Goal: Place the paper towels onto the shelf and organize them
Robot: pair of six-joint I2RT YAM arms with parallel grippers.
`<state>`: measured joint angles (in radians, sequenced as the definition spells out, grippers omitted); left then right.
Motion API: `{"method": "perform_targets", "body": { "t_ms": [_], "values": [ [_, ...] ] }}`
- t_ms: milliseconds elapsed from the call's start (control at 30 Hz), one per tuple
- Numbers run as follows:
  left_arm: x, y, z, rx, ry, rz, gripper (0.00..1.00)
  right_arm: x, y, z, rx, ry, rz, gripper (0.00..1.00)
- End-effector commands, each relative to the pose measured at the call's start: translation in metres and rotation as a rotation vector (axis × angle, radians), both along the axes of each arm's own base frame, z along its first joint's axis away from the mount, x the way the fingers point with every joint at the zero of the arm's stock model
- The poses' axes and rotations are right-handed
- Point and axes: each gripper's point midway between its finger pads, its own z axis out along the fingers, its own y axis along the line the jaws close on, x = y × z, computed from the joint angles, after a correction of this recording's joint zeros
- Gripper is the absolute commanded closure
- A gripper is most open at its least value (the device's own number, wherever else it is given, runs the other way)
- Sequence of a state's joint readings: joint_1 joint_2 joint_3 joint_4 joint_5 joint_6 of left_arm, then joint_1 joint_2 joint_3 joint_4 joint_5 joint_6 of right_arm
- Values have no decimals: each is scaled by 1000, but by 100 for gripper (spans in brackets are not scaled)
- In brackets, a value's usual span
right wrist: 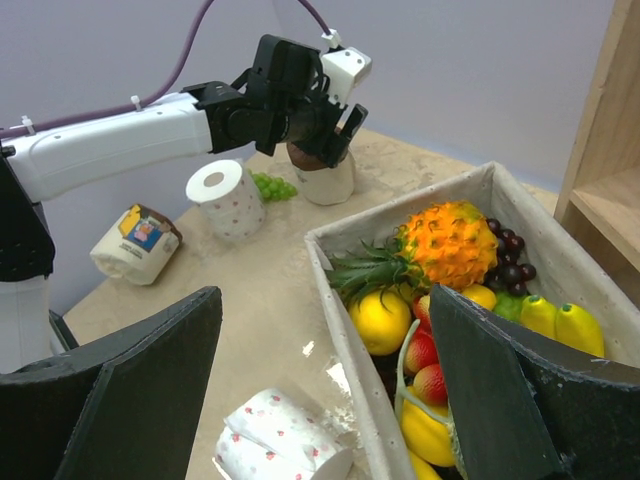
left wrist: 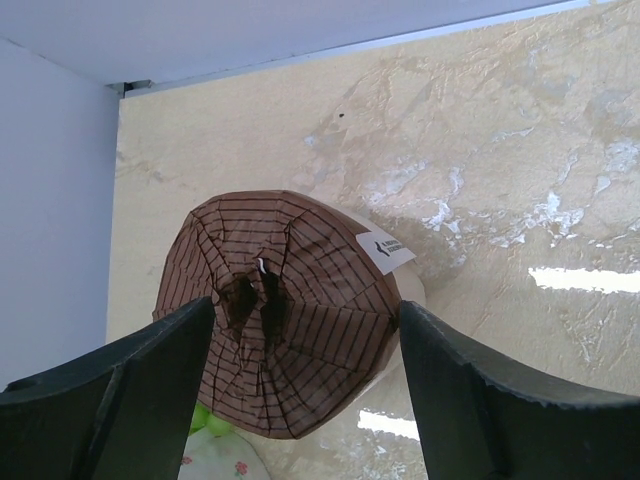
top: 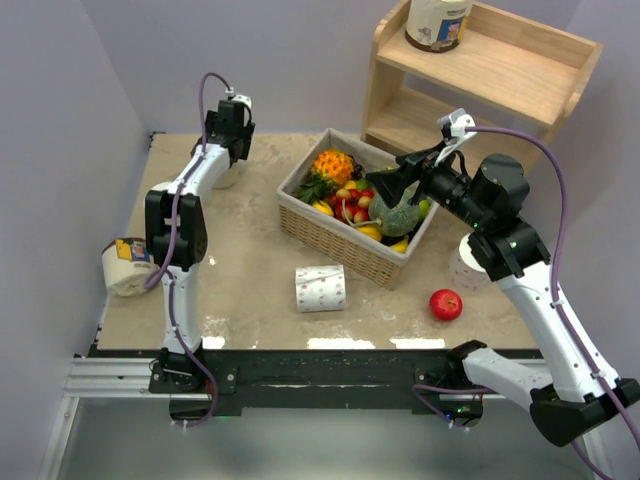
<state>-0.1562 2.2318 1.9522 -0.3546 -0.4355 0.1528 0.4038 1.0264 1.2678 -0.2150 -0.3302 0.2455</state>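
Top view: the shelf (top: 520, 75) at far right carries one cream-wrapped roll (top: 438, 22) on its top tier. The wicker basket (top: 335, 238), mid-worktop (top: 250, 290), holds only fruit (top: 365, 205), no towels. The right gripper (top: 385, 185) hangs over it, jaws wide and empty.

Left wrist view: the left gripper (left wrist: 305, 310) straddles an upright brown-capped roll (left wrist: 300, 250) in the far-left corner, lined up for a side pinch. Whether the jaws press it, I cannot tell.

Right wrist view: pineapple (right wrist: 450, 245), lemons (right wrist: 380, 320) and grapes (right wrist: 510, 260) fill the basket. A dotted bare roll (right wrist: 280, 445) lies just beside it, not yet shelved.
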Motion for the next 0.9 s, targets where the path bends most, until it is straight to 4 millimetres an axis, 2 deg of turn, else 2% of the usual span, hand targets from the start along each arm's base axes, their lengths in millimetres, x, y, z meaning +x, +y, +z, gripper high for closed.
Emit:
{"method": "perform_targets", "body": {
  "t_ms": [0,200,333,500,600,867],
  "values": [
    [10,9,16,9,-53,9,21,-3,0,15,10,-58,8,12],
    [8,7,-15,3,1,0,24,-2,-1,13,3,-62,5,12],
    [7,5,-28,-1,28,-11,27,-3,-1,13,0,-62,6,12],
    [7,3,-34,-8,36,-19,27,-3,-1,16,-3,-68,4,12],
    [7,1,-39,-14,47,-27,31,-3,-2,15,-4,-65,3,12],
    [0,-3,-53,-35,94,-44,50,-4,-3,20,1,-75,-2,12]
  ]
}}
